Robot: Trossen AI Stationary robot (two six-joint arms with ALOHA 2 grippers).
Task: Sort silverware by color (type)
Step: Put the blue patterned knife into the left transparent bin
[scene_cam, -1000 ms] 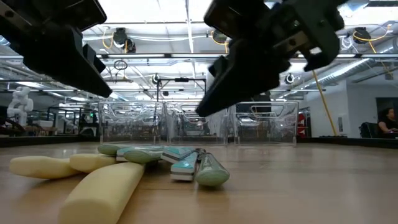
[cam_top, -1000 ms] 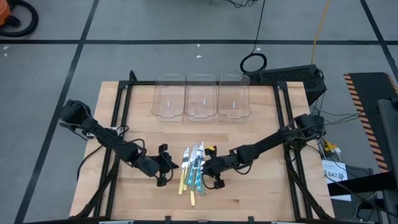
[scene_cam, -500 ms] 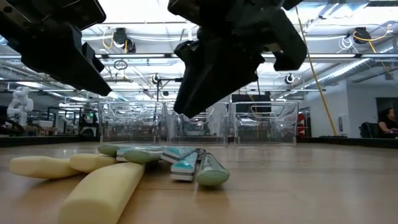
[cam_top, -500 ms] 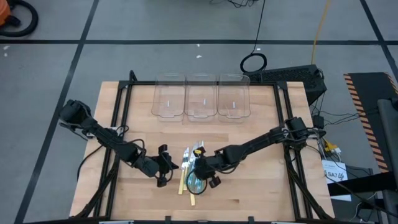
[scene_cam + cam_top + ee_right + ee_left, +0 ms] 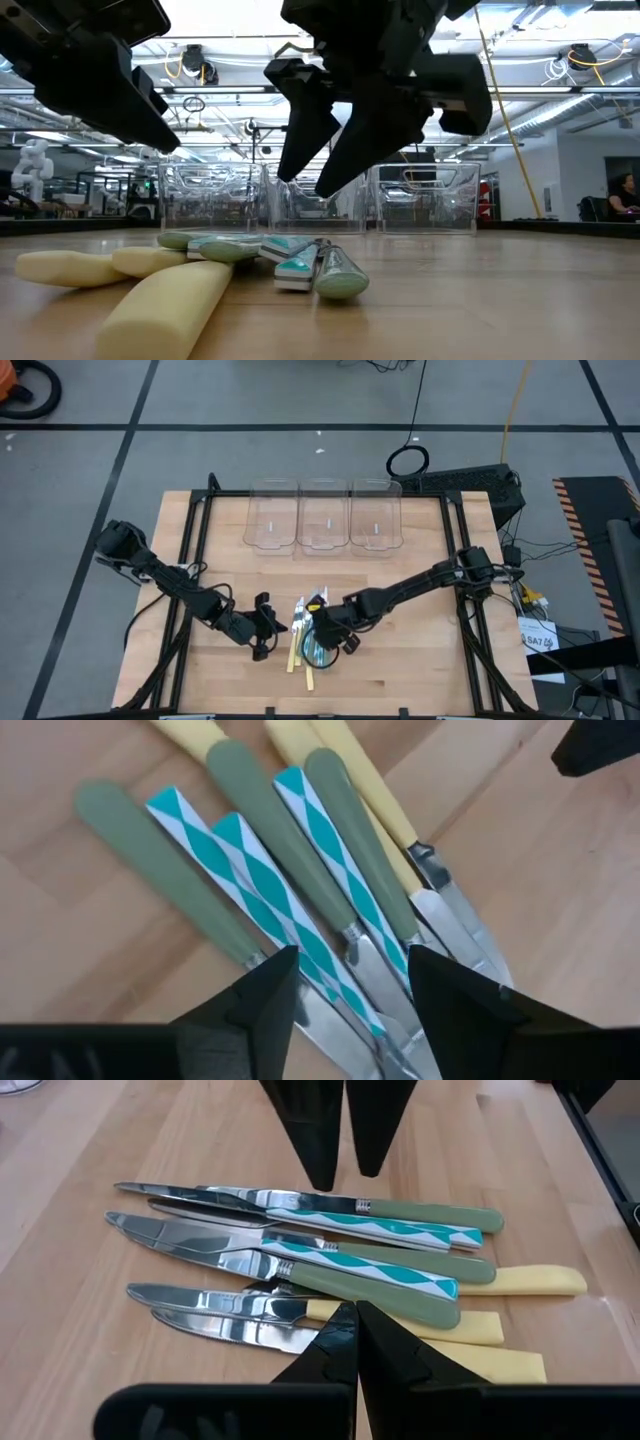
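Left gripper [image 5: 262,628], fingers pressed together and empty, waits at nine o'clock of the pile. The heaped silver-bladed knives with green, teal-patterned and yellow handles [image 5: 306,638] lie near the front edge. Right gripper [image 5: 322,637], fingers partly open, hangs directly over them, apparently to pick one.

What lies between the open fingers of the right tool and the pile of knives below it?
Nothing lies there. In the low view the right tool hangs open above the knives, and only air separates them.
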